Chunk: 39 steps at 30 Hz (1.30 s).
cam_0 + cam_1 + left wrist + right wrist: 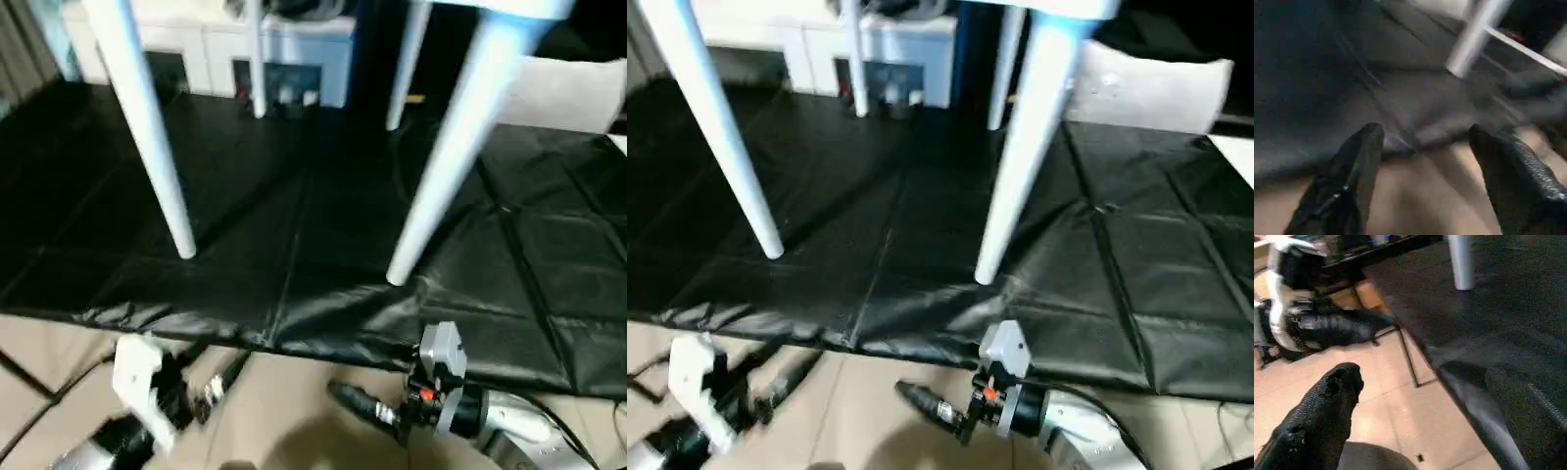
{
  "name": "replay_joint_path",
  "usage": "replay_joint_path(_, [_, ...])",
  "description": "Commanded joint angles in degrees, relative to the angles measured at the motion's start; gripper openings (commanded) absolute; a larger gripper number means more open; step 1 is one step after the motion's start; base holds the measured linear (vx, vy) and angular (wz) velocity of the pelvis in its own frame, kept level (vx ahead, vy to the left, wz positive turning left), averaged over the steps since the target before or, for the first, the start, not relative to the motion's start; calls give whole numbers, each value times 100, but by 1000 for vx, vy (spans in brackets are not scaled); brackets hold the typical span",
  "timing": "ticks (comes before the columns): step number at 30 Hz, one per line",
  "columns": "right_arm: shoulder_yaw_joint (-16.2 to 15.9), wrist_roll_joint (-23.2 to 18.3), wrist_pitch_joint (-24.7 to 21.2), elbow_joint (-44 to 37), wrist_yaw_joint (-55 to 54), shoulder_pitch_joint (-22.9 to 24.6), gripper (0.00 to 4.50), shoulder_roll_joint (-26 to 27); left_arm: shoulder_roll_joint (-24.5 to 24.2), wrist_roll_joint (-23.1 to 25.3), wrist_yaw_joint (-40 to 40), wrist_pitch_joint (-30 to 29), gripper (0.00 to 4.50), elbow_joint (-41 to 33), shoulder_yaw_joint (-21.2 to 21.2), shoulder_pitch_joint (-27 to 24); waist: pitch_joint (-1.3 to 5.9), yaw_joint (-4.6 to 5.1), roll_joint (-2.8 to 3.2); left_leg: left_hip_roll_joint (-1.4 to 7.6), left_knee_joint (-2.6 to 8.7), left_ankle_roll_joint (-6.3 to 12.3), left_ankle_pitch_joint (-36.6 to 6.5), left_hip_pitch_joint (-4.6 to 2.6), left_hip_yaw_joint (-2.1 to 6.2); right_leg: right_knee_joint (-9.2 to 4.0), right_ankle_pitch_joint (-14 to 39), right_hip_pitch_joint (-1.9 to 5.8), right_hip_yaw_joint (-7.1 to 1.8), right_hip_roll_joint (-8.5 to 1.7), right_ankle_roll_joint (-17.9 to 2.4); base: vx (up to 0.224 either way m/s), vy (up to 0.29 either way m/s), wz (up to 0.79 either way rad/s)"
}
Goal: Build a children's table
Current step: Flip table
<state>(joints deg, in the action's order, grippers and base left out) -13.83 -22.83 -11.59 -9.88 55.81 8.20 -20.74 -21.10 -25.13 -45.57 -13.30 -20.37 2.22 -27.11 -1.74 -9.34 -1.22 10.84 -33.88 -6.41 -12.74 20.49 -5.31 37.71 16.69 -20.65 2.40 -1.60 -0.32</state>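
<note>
Children's table is standing upright on its four white legs on the black sheet, tabletop edge cut off at the top. We are holding both hands low at the near edge, over the tan floor. Left hand is gaping wide, holding nothing. Right hand: open, holding nothing.

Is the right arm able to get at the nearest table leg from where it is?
Probably yes. The right gripper hangs just off the black mat's edge, and the near right leg stands right beyond it with nothing between.
</note>
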Motion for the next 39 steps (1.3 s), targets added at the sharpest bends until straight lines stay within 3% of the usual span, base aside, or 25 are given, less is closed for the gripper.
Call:
replay_joint_path(1, [-392, 203, 123, 238, 568, -7, 450, -297, -296, 110, -539, -126, 349, 209, -332, -64, 202, 63, 126, 149, 326, 215, 37, -4, -31, -430, -2007, 254, -213, -370, -302, 0, 0, 0])
replay_joint_path(3, [-632, 484, 381, 548, 840, -64, 450, -395, -486, 299, -816, -17, 374, 509, -498, -53, 132, 107, 156, 189, 415, 163, -494, -19, -42, -500, -1553, 244, -212, -418, -449, 0, 0, 0])
replay_joint_path(4, [-651, 530, 456, 631, 881, -78, 450, -394, -514, 321, -869, 15, 380, 575, -530, -47, 121, 152, 135, 199, 438, 161, -665, -18, -48, -521, -1307, 273, -235, -464, -558, 0, 0, 0])
replay_joint_path(5, [-735, 615, 561, 804, 1005, -153, 450, -403, -567, 338, -970, 11, 381, 711, -579, -8, 139, 176, 121, 187, 450, 177, -705, -8, -54, -535, -1104, 311, -241, -491, -617, 0, 0, 0])
replay_joint_path(8, [-904, 735, 726, 1150, 1309, -355, 450, -446, -725, 465, -1165, -11, 397, 1006, -777, 96, 126, 203, 119, 206, 456, 298, -732, -15, -71, -559, -962, 299, -259, -522, -757, 0, 0, 0])
replay_joint_path(11, [-1046, 725, 746, 1513, 1637, -625, 450, -483, -799, 599, -1285, 35, 427, 1485, -1001, 326, 86, 292, 79, 235, 490, 422, -1058, -52, -103, -612, -293, 261, -289, -552, -957, 0, 0, 0])
replay_joint_path(13, [-1150, 783, 802, 1646, 1763, -712, 450, -536, -787, 640, -1325, 71, 434, 1705, -1068, 423, 78, 299, 96, 245, 495, 441, -1108, -59, -125, -635, 27, 245, -299, -568, -1038, 0, 0, 0])
replay_joint_path(15, [-1354, 986, 980, 1879, 1989, -835, 450, -625, -733, 641, -1498, 134, 447, 2059, -1138, 568, 79, 301, 87, 254, 489, 440, -1072, -64, -151, -642, 124, 232, -306, -580, -1104, 0, 0, 0])
replay_joint_path(17, [-1570, 1187, 992, 2280, 2205, -895, 450, -618, -568, 544, -1518, 73, 447, 2489, -1040, 793, 87, 297, 93, 256, 460, 462, -925, -61, -179, -618, -208, 221, -306, -579, -1212, 0, 0, 0])
replay_joint_path(19, [-1722, 1524, 1369, 2885, 2188, -1001, 450, -528, -532, 545, -1449, -12, 447, 2821, -1018, 962, 85, 291, 100, 258, 456, 451, -889, -57, -186, -600, -381, 211, -291, -579, -1326, 0, 0, 0])
replay_joint_path(20, [-1736, 1617, 1453, 3199, 2097, -1048, 450, -427, -522, 514, -1498, -80, 447, 3025, -1021, 1031, 73, 292, 128, 255, 455, 437, -908, -55, -187, -595, -409, 200, -292, -582, -1358, 0, 0, 0])
replay_joint_path(24, [-1728, 1900, 1722, 4278, 1431, -1214, 450, -36, -317, 783, -1212, -3, 447, 4077, -1057, 1428, 41, 328, 67, 247, 466, 448, -860, -46, -188, -589, -487, 209, -282, -583, -1414, 0, 0, 0])
replay_joint_path(26, [-1715, 2105, 1866, 4858, 842, -1303, 450, 138, -139, 949, -946, 208, 447, 4654, -1042, 1690, 36, 346, 67, 249, 468, 446, -847, -59, -185, -585, -500, 220, -281, -594, -1467, 0, 0, 0])
replay_joint_path(28, [-1621, 2288, 1890, 5430, -32, -1334, 450, 351, 147, 1441, -142, 438, 447, 5879, -1149, 2492, 20, 355, 68, 229, 471, 447, -874, -67, -209, -607, -377, 189, -281, -576, -1449, 0, 0, 0])
replay_joint_path(29, [-1572, 2355, 1849, 5617, -415, -1342, 450, 433, 220, 1652, 181, 575, 447, 6293, -1209, 2746, 48, 302, 59, 229, 426, 501, -640, -112, -214, -580, -738, 183, -297, -613, -1490, 0, 0, 0])
replay_joint_path(30, [-1572, 2355, 1849, 5617, -415, -1342, 450, 433, 220, 1652, 181, 575, 447, 6293, -1209, 2746, 69, 309, 49, 232, 423, 508, -538, -79, -214, -544, -898, 225, -291, -616, -1479, 0, 0, 0])
replay_joint_path(31, [-1368, 2339, 1696, 5976, -960, -1357, 450, 662, 373, 1739, 720, 584, 447, 6891, -1156, 3049, 43, 300, 50, 245, 440, 526, -471, -29, -196, -526, -1032, 250, -271, -642, -1437, 0, 0, 0])
replay_joint_path(32, [-1155, 2281, 1437, 6210, -1535, -1351, 450, 896, 507, 1681, 1142, 550, 447, 7295, -1023, 3229, 9, 318, 55, 221, 456, 502, -545, -26, -209, -548, -882, 210, -267, -609, -1400, 0, 0, 0])
replay_joint_path(33, [-850, 2106, 1153, 6590, -2217, -1389, 450, 1241, 637, 1618, 1529, 584, 447, 7634, -860, 3365, 47, 318, 83, 247, 460, 438, -594, -68, -182, -538, -824, 222, -275, -655, -1435, 0, 0, 0])
replay_joint_path(34, [-680, 1971, 1058, 6766, -2473, -1404, 450, 1407, 688, 1622, 1766, 594, 447, 7752, -796, 3404, 52, 336, 80, 271, 476, 378, -649, -65, -171, -533, -806, 226, -272, -668, -1495, 0, 0, 0])
replay_joint_path(35, [-495, 1847, 994, 6977, -2841, -1431, 450, 1547, 749, 1590, 1960, 626, 447, 7880, -705, 3436, 40, 368, 121, 279, 487, 343, -800, -53, -170, -537, -716, 226, -275, -684, -1510, 0, 0, 0])
replay_joint_path(36, [-449, 1816, 983, 7031, -2936, -1439, 450, 1579, 764, 1582, 2008, 635, 447, 7913, -681, 3444, 42, 391, 106, 288, 493, 336, -830, -59, -178, -549, -709, 223, -281, -692, -1522, 0, 0, 0])
replay_joint_path(37, [-80, 1534, 962, 7368, -3587, -1462, 450, 1808, 834, 1546, 2331, 746, 447, 8088, -531, 3262, 29, 411, 147, 290, 496, 327, -811, -45, -169, -542, -764, 228, -280, -687, -1532, 0, 0, 0])
replay_joint_path(38, [-80, 1534, 962, 7368, -3587, -1462, 450, 1808, 834, 1546, 2331, 746, 447, 8088, -531, 3262, 31, 421, 116, 293, 488, 337, -788, -40, -183, -549, -833, 230, -296, -701, -1538, 0, 0, 0])
replay_joint_path(39, [233, 1282, 992, 7587, -4097, -1461, 450, 1967, 879, 1494, 2599, 787, 447, 8176, -389, 3095, 6, 428, 123, 294, 504, 342, -851, -41, -184, -561, -725, 224, -292, -700, -1509, 0, 0, 0])
